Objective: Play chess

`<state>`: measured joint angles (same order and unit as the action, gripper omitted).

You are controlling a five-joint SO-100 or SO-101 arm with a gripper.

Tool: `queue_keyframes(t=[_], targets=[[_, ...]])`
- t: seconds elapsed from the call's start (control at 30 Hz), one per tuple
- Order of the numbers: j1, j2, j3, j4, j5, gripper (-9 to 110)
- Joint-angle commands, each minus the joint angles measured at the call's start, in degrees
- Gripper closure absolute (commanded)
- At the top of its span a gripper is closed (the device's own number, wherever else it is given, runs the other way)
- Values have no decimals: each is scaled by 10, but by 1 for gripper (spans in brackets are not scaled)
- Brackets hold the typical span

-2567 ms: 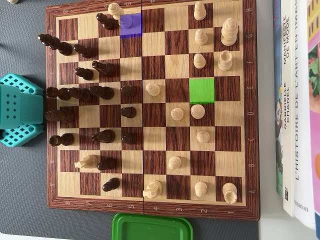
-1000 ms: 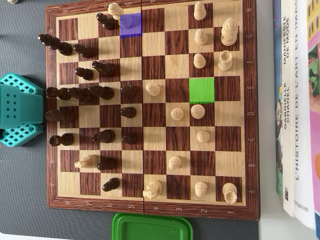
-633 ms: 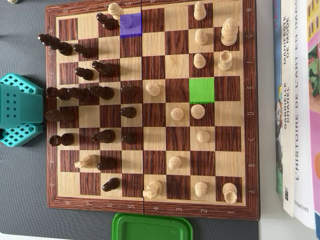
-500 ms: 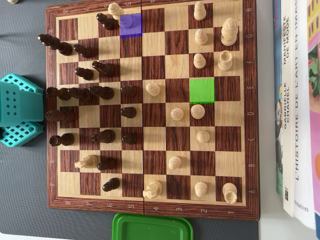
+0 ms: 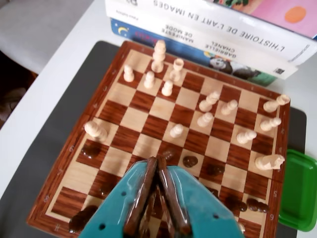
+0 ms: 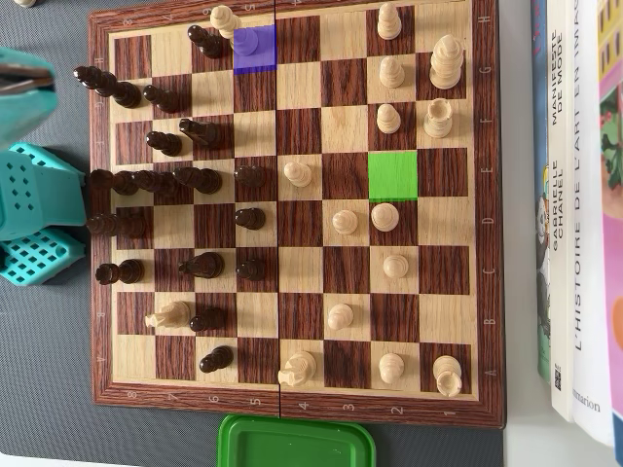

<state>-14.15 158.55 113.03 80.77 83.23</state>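
Observation:
The wooden chessboard (image 6: pixel 389 410) fills the overhead view, with dark pieces (image 6: pixel 200 179) on its left half and light pieces (image 6: pixel 385 216) mostly on the right. One square near the top edge is tinted purple (image 6: pixel 258 60) and a pawn stands on it. A square right of centre is tinted green (image 6: pixel 393 175) and holds nothing. My teal gripper (image 5: pixel 156 161) hangs over the dark pieces' end of the board (image 5: pixel 81 121) in the wrist view, its brown-padded jaws pressed together with nothing between them. From overhead, the gripper (image 6: pixel 27 84) is a blur off the board's left edge.
Books (image 6: pixel 576 195) lie stacked along the right of the board. A green plastic lid (image 6: pixel 297 443) sits against the board's bottom edge. The teal arm base (image 6: pixel 34 219) stands left of the board on a grey mat (image 6: pixel 49 389). One light piece (image 6: pixel 225 17) stands on the purple square.
The arm has come down; the gripper now shows as a blur at the upper left. No piece has moved.

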Motion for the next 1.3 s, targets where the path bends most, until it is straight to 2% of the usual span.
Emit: queue_keyframes(t=[0.0, 0.97, 1.17, 1.27], targets=[[-9, -37, -66, 47, -4, 98], [-31, -247, -374, 71, -24, 98], [-61, -324, -462, 169, -14, 98], [-93, -352, -464, 169, -11, 98]])
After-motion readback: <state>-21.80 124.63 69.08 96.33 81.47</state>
